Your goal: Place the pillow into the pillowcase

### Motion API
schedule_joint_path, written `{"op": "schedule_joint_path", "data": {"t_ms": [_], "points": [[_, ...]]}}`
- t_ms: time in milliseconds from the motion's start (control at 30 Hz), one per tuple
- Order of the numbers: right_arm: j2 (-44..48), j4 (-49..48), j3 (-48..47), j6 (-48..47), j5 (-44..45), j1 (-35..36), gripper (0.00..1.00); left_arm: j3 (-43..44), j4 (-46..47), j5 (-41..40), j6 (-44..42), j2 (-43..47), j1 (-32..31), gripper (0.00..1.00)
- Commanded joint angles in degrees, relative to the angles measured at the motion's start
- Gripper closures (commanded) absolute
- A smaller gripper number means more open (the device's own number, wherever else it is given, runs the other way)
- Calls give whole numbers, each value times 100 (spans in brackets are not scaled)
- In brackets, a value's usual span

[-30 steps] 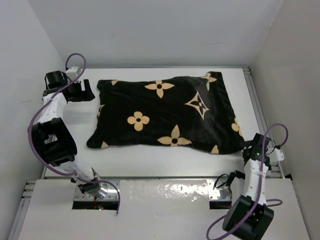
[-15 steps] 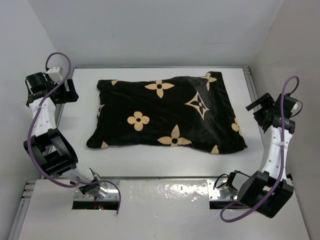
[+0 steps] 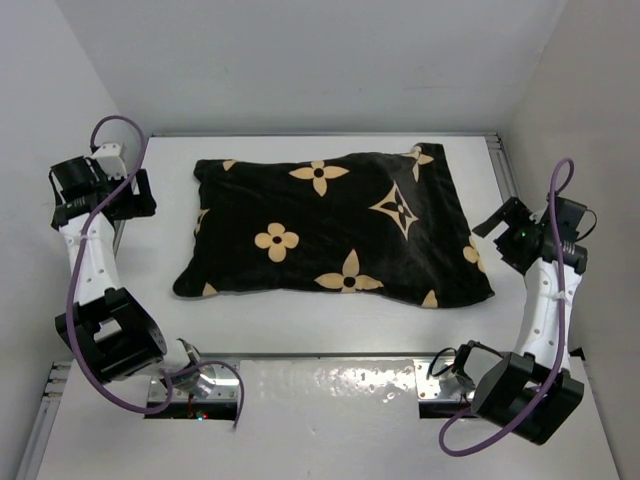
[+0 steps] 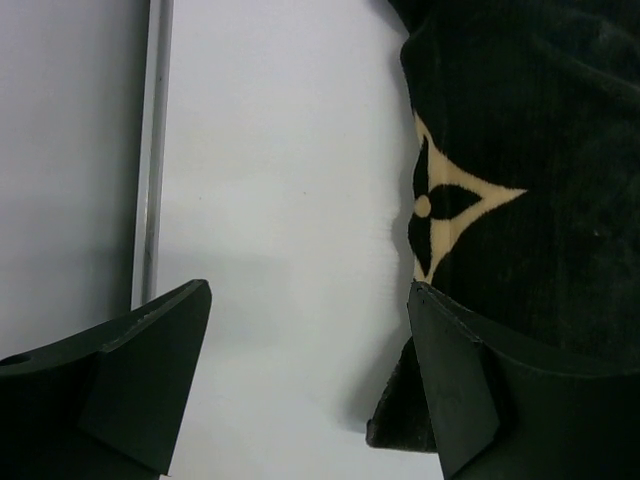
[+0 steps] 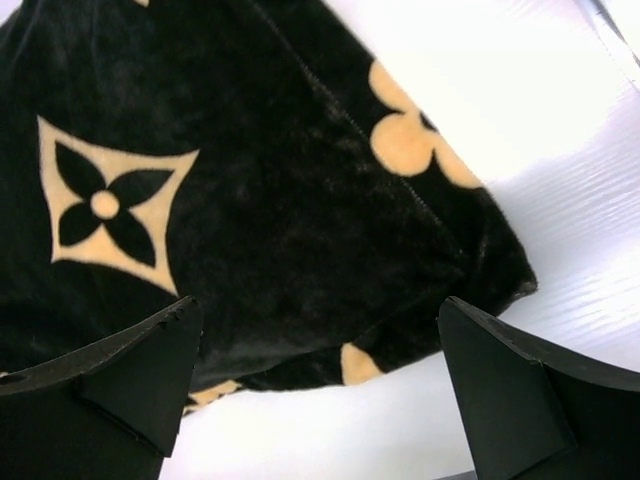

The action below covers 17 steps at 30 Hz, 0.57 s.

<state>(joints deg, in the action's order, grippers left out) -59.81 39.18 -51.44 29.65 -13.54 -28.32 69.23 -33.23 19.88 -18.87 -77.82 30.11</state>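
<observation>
Top external view first: shows the pillowcase (image 3: pixel 335 225) spread across the middle of the frame on the white table (image 3: pixel 300 315), long side running left to right, upper right corner poking toward the back wall. Looks plump and rounded, but flat and slack at the right end and the corners. Cannot see the pillow itself under the fabric, only black velvety cloth with tan flower and diamond prints. Cannot tell from here which end holds the opening.

Finds the left gripper (image 3: pixel 140 195) at the left edge of the frame, level with the upper left corner of the case and well apart from it, jaws spread, clasping nothing. Finds the right gripper (image 3: pixel 497 222) at the right of the frame, near the right end of the case, jaws wide apart too and empty.

Left wrist view: looks down between two dark fingers (image 4: pixel 130 385) at bare table, with a metal rail (image 4: pixel 152 150) at the left and the edge of the case filling the right side, one tan motif cut off at its border.

Right wrist view: looks past widely spread fingers at a corner of the case filling the upper left and middle, a seam running diagonally across it, white table at the right and along the bottom
</observation>
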Motion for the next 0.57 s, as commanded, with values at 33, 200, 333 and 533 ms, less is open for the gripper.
{"op": "schedule_joint_path", "data": {"t_ms": [33, 200, 333, 533], "points": [[22, -16, -76, -170, -281, 45, 1, -76, -78, -98, -213, 399, 48, 21], [22, -7, -138, -188, -368, 63, 1, -50, -122, -81, -213, 513, 48, 21], [22, -16, -138, -301, -649, 63, 1, 11, -131, -28, -161, 540, 48, 21], [215, -288, 99, -513, -1239, 107, 1, 55, -131, 16, -143, 557, 48, 21]]}}
